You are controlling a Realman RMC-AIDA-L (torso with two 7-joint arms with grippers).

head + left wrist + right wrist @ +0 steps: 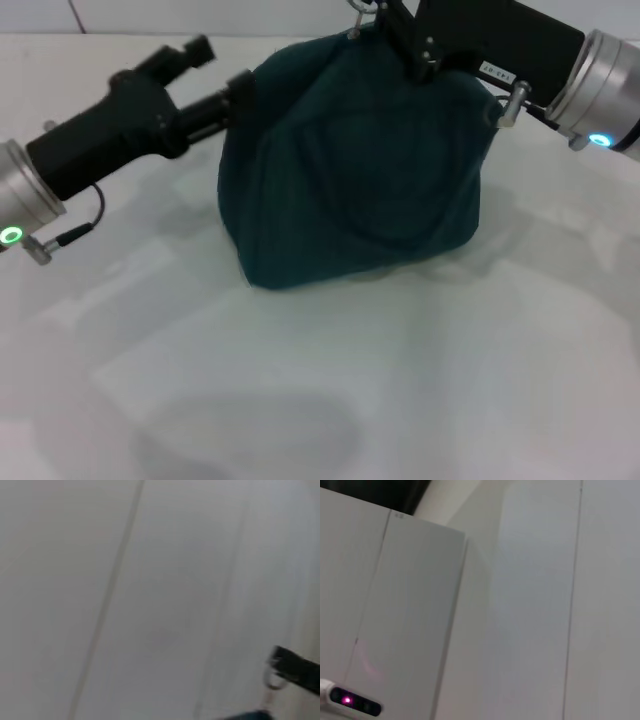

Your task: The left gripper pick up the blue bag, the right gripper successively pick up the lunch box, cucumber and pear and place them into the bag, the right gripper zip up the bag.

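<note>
the right gripper [385, 22] sits at the top far edge of the blue bag [355, 170], right where a silver ring [358, 10] shows above the fabric. it looks closed down on the zipper pull or the cloth beside it, but its fingertips are half hidden by the bag's crest, so i cannot tell for sure what it pinches. the left gripper [240, 88] is wide open just beside the bag's upper left side; it is not clamped on anything.

the bag stands bulging and rounded on the white counter [330, 380], near the far middle of the head view. no lunch box, cucumber or pear shows anywhere outside it, so the loading seems done and the zipping is the step in hand.

the risks, as i judge them:
- if the right gripper pulls along the zipper while the left one has no hold, the whole bag may drag or tip across the counter instead of closing.
- the fabric is slack and lumpy near the top, so cloth could catch in the slider and jam it.
- a thin ring pull can slip out of a shallow pinch, leaving the zipper part open.
- something bulky inside may push up against the opening and block the track.
</note>
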